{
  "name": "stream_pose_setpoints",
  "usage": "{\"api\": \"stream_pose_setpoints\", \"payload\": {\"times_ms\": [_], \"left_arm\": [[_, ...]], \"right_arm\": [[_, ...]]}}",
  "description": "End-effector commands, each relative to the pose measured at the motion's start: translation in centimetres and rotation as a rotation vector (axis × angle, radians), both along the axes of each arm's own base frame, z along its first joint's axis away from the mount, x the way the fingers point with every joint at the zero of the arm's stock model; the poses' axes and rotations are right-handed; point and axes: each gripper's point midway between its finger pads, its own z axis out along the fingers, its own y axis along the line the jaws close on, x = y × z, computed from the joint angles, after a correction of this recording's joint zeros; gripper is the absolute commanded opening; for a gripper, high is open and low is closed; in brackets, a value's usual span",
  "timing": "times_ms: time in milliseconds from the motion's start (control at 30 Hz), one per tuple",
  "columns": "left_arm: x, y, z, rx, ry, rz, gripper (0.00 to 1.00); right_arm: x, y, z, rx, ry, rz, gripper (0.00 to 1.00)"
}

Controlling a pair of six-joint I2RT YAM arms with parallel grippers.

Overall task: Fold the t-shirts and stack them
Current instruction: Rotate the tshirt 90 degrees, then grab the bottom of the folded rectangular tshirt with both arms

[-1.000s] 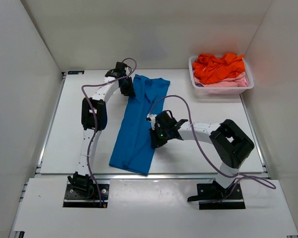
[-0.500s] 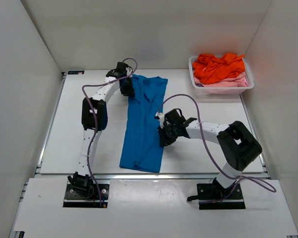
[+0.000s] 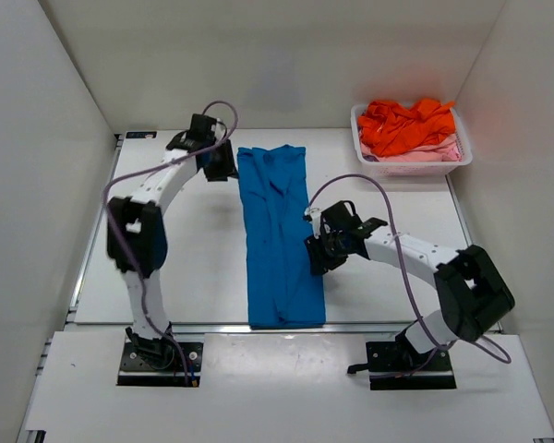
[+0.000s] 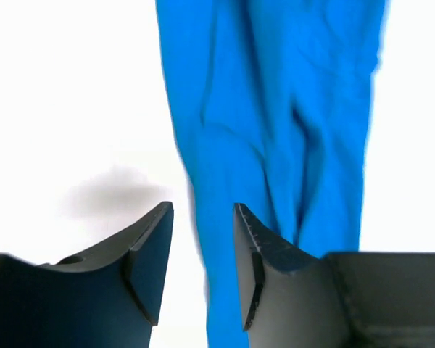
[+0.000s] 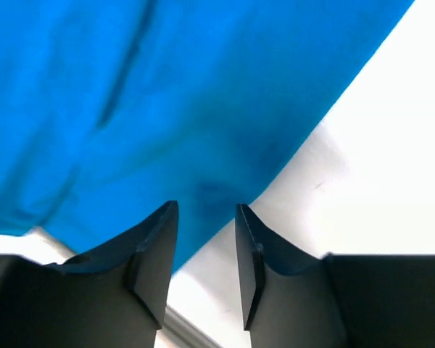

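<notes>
The bright blue t-shirt (image 3: 279, 235) lies as a long narrow strip down the middle of the table, collar end far, hem at the near edge. My left gripper (image 3: 222, 166) is just off the shirt's far left corner. In the left wrist view (image 4: 201, 210) its jaws stand apart over the shirt's left edge (image 4: 275, 109), with nothing held. My right gripper (image 3: 316, 260) is at the shirt's right edge, a little past the middle. In the right wrist view (image 5: 206, 209) it is open above the cloth's edge (image 5: 167, 94). Orange shirts (image 3: 406, 125) and pink shirts (image 3: 429, 153) lie in the basket.
The white lattice basket (image 3: 379, 168) stands at the far right corner of the table. White walls close the table in on the left, right and back. The table's near edge (image 3: 212, 325) runs just below the shirt's hem.
The blue shirt has swung from a slant to lie straight, its hem end shifted right. The left gripper has come off the collar corner and moved left. The right gripper moved right.
</notes>
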Motion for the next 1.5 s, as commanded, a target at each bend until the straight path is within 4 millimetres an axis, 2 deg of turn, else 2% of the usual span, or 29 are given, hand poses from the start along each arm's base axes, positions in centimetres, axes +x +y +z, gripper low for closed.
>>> {"api": "stream_pose_setpoints", "payload": {"times_ms": [0,67,100,167,200,233,267,300,333,367,500,700,800,933,1067,1133,1167,1200,1233,1267,1300,1333,1367,1467], "left_arm": [[-7.3,-0.7,2.2,0.001,-0.033,-0.081,0.51],[-14.2,-1.5,-0.3,0.006,-0.003,-0.136,0.54],[-15.9,-1.6,0.3,0.002,-0.023,-0.141,0.55],[-21.7,-2.0,-3.5,0.004,0.065,-0.192,0.56],[-22.8,-2.3,-3.2,-0.029,0.064,-0.199,0.56],[-24.8,-2.2,-4.9,-0.026,0.106,-0.219,0.57],[-26.2,-2.0,-5.6,-0.026,0.119,-0.223,0.57],[-26.8,-2.0,-5.3,-0.036,0.106,-0.221,0.58],[-28.0,-1.6,-6.5,-0.02,0.13,-0.23,0.58],[-28.7,-1.6,-6.5,-0.033,0.137,-0.223,0.59],[-30.2,-2.0,-6.9,-0.057,0.144,-0.231,0.6],[-33.0,-6.3,-7.2,-0.12,0.184,-0.326,0.61],[-34.2,-7.4,-7.9,-0.103,0.223,-0.362,0.61],[-35.8,-6.7,-9.6,-0.044,0.28,-0.379,0.6],[-36.5,-6.4,-10.0,-0.038,0.295,-0.373,0.59],[-36.7,-6.6,-10.3,-0.044,0.308,-0.37,0.53],[-36.7,-6.8,-10.2,-0.049,0.309,-0.372,0.45],[-36.9,-6.9,-10.6,-0.044,0.318,-0.378,0.35],[-36.8,-7.1,-10.4,-0.047,0.318,-0.38,0.3],[-37.2,-7.0,-10.6,-0.046,0.332,-0.387,0.19],[-37.1,-7.0,-10.5,-0.05,0.331,-0.38,0.05],[-37.4,-6.6,-10.9,-0.038,0.334,-0.383,0.0],[-37.5,-6.4,-10.8,-0.048,0.338,-0.37,0.0],[-37.8,-5.1,-10.9,-0.035,0.334,-0.351,0.0]], "right_arm": [[0.5,1.0,2.9,0.071,-0.052,-0.081,0.36],[-0.4,1.4,3.4,0.11,-0.035,-0.135,0.36],[-1.4,1.5,3.4,0.131,-0.011,-0.161,0.37],[-2.4,1.6,3.2,0.156,-0.001,-0.177,0.39],[-2.9,1.4,2.8,0.16,0.014,-0.19,0.4],[-3.3,1.1,2.3,0.163,0.018,-0.2,0.42],[-3.6,1.3,2.5,0.176,0.023,-0.202,0.46],[-3.9,1.2,2.3,0.171,0.022,-0.213,0.47],[-4.4,1.1,2.0,0.169,0.033,-0.206,0.51],[-4.4,0.8,1.8,0.167,0.038,-0.234,0.54],[-5.9,0.0,0.9,0.165,0.088,-0.282,0.55],[-7.6,-0.9,-0.7,0.17,0.145,-0.34,0.55],[-7.7,-0.9,-0.9,0.159,0.159,-0.344,0.56],[-8.1,-0.8,-0.9,0.152,0.169,-0.34,0.55],[-8.5,-1.0,-1.5,0.127,0.186,-0.339,0.55],[-9.0,-0.9,-1.9,0.111,0.2,-0.336,0.52],[-9.4,-0.8,-2.2,0.11,0.224,-0.344,0.5],[-9.9,-0.5,-2.2,0.113,0.226,-0.33,0.45],[-10.8,-0.3,-2.6,0.11,0.252,-0.331,0.39],[-11.1,0.2,-2.6,0.123,0.261,-0.334,0.34],[-11.6,0.5,-2.7,0.133,0.273,-0.32,0.24],[-11.6,0.5,-2.9,0.13,0.277,-0.329,0.12],[-11.8,0.4,-3.2,0.114,0.281,-0.319,0.0],[-11.7,-0.1,-3.7,0.071,0.283,-0.317,0.0]]}}
